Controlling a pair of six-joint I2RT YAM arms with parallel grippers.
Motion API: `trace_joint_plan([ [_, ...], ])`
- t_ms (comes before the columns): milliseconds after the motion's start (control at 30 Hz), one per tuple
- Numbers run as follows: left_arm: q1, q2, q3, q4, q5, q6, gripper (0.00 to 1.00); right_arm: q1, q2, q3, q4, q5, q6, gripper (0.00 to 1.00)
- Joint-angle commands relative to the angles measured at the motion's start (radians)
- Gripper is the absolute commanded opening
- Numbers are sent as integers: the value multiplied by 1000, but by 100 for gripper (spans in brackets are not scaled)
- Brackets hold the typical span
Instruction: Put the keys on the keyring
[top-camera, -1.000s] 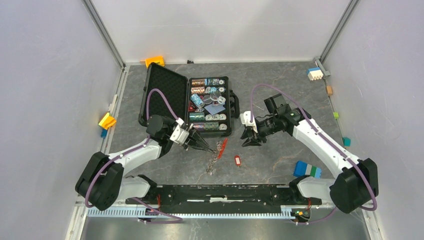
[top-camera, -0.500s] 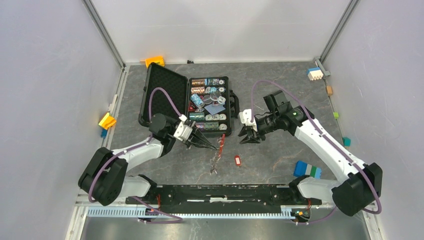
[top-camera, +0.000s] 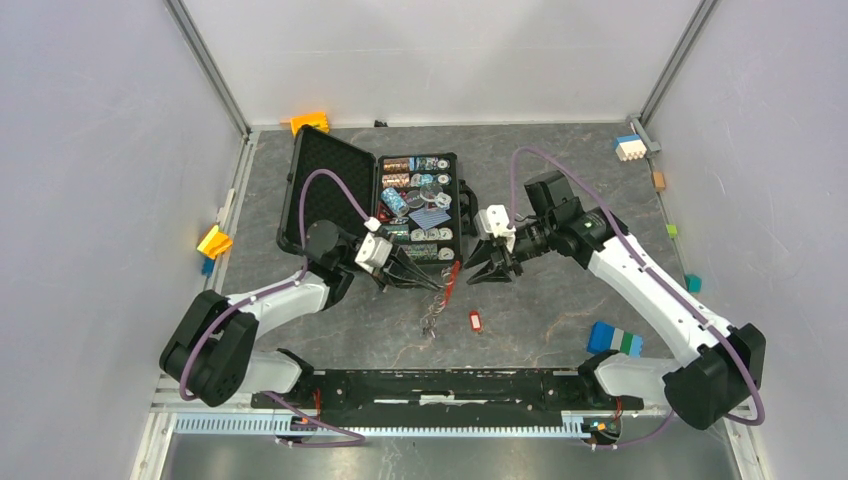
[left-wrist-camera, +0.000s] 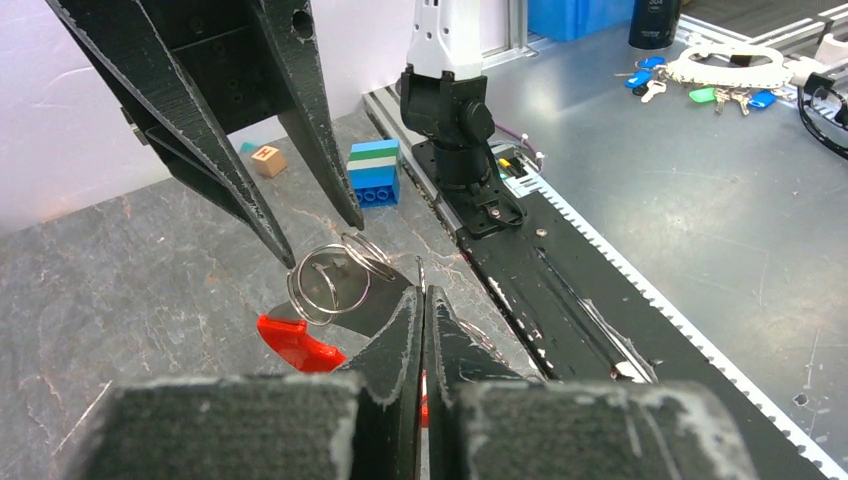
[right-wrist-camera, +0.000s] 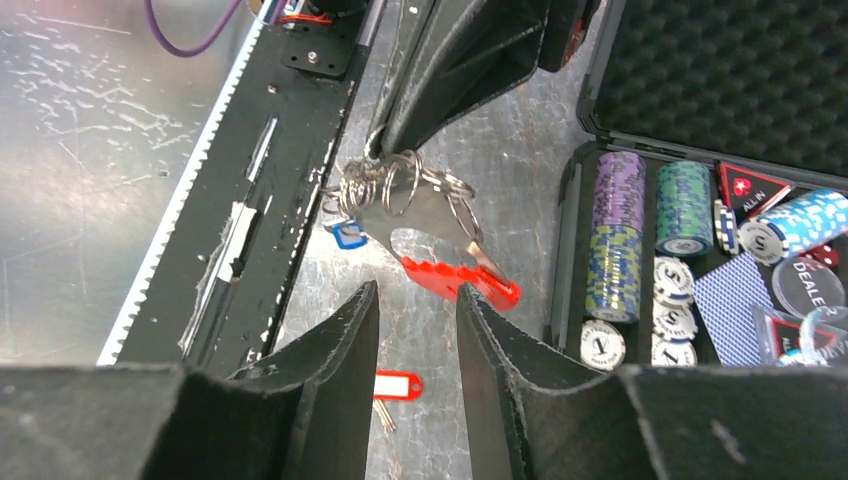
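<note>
Left gripper (left-wrist-camera: 422, 298), pressed shut on the keyring (left-wrist-camera: 325, 282), holds it raised just near of the case (top-camera: 330, 190); right gripper (top-camera: 488, 272), half spread, faces it; red key (top-camera: 475, 320) lies loose, nearer; step: presenting keyring; next, probably: right gripper grasps keyring.

**Left wrist view.** Upper left: the right gripper (left-wrist-camera: 320, 243) is cut off by the top edge, so only its two fingers show. Centre: the near end of the red tag (left-wrist-camera: 292, 342) on the keyring (left-wrist-camera: 325, 282) is hidden behind the pressed-together fingers of the left gripper (left-wrist-camera: 422, 300).

**Right wrist view.** Centre left: the blue-headed key (right-wrist-camera: 347, 236) sits mostly behind the ring coils, its blade unseen. Right: the poker chip case (right-wrist-camera: 720, 70) runs off the frame.

**Top view.** Centre: the keyring is too small to sort into chain, rings and key.
</note>
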Motion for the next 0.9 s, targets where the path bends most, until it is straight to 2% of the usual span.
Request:
trace_joint_plan([
  [0,-8,-13,35,-48,-42,49,2,13,22,25,65,-86,71,39],
  [533,-13,-9,48,-157,-92,137,2,45,69,8,127,-132,140,36],
  [733,-16,-12,52,-220,-113,179,2,48,71,-2,166,-128,184,28],
  [867,-18,-15,53,-253,-117,212,2,50,81,0,181,-106,205,17],
])
